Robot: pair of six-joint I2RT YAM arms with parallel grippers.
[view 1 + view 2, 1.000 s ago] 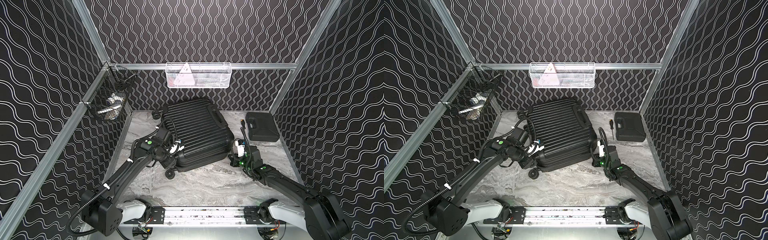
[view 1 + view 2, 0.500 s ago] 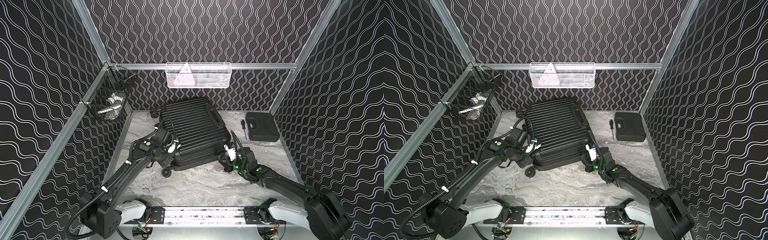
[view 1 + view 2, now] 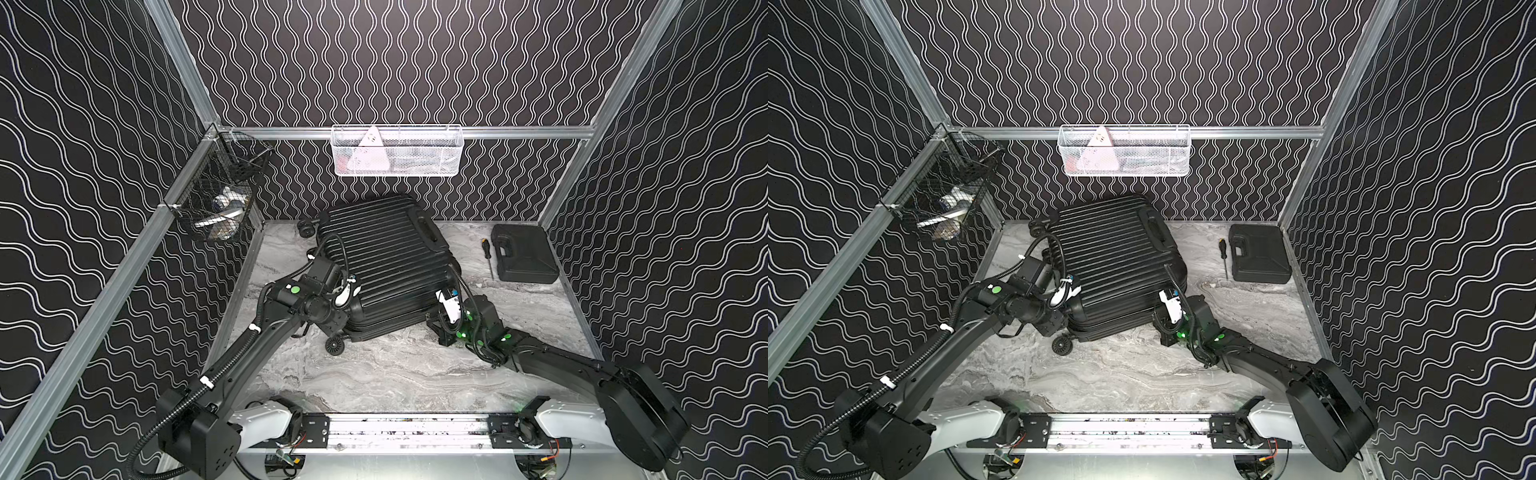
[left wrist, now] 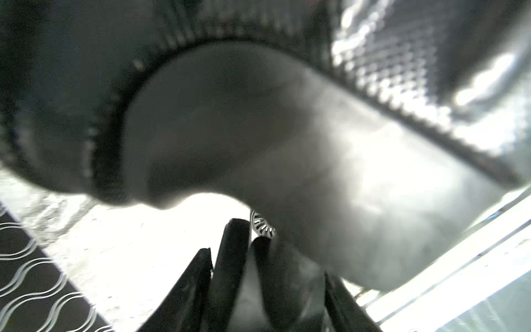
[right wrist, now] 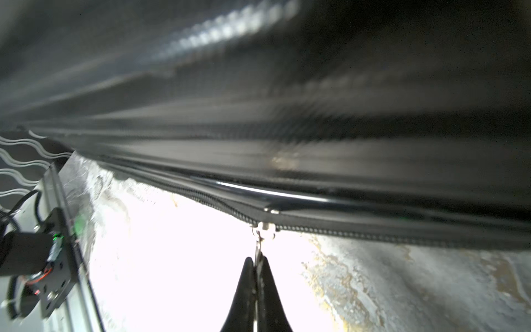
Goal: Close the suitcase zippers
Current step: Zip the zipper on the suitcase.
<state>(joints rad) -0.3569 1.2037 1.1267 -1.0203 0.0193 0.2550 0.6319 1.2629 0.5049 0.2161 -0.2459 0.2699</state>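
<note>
On the left wall [image 3: 83,166], a black wire basket [image 3: 216,203] hangs above the desk [image 3: 386,374]. Below it the left arm [image 3: 249,345] stretches long and low, wrist turned inward. The left claw [image 4: 273,258] sits at the near-left corner of the suitcase [image 3: 382,257], right by a caster wheel [image 3: 334,345]. Its jaws stand partway apart with a dark rounded piece between them, but it's too blurred to tell whether they clamp.

The suitcase lies flat and skewed, centre-left, its far corner close to the back wall [image 3: 395,62]. There's a broad stretch of bare marble open in front.

At its near-right corner the right arm [image 3: 552,361] lies low. The right claw [image 5: 256,261] is pinched tight on the zipper pull [image 5: 258,247]. The zipper track [image 5: 359,235] runs along the shell edge just above the desk.

Further right, a screwdriver [image 3: 487,257] lies just beside the tool case [image 3: 523,253], which sits close along the right wall [image 3: 685,208].
</note>
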